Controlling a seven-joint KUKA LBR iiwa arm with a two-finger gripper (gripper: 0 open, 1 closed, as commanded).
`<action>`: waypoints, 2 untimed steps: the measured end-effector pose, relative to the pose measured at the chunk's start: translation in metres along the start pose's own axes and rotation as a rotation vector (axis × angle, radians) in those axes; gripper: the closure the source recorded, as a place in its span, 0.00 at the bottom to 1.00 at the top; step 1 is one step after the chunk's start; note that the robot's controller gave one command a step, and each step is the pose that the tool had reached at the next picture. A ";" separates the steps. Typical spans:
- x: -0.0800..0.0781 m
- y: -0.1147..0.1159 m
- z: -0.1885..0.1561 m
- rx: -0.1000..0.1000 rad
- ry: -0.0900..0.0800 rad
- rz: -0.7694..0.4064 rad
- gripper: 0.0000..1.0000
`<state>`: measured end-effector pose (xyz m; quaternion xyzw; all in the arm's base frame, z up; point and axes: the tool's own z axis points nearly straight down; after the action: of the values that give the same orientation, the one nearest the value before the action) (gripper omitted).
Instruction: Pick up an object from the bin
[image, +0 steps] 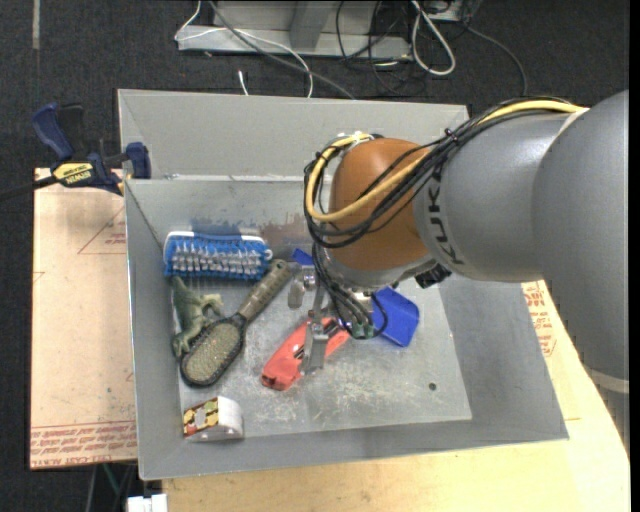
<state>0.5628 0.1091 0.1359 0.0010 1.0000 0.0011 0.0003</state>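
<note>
My gripper (318, 338) hangs low under the orange wrist cover, near the middle of the bin. Its tip is right on the upper end of a red-orange plastic piece (285, 365) that lies slanted on the bin floor. A blue plastic block (400, 318) lies just to the right of the gripper, partly hidden by the wrist. To its left lies a dark hairbrush (215, 350) with an oval head, its handle pointing up towards the gripper.
A blue brush with pale bristles (218, 257) lies along the back left wall. A green toy dinosaur (187, 312) lies beside the hairbrush at the left wall. A small white and yellow roll (213, 418) sits in the front left corner.
</note>
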 end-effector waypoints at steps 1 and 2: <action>0.000 0.000 0.000 0.000 0.000 0.000 0.00; -0.001 -0.035 0.045 0.000 0.001 -0.189 0.00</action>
<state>0.5636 0.0742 0.0911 -0.0934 0.9956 0.0009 0.0000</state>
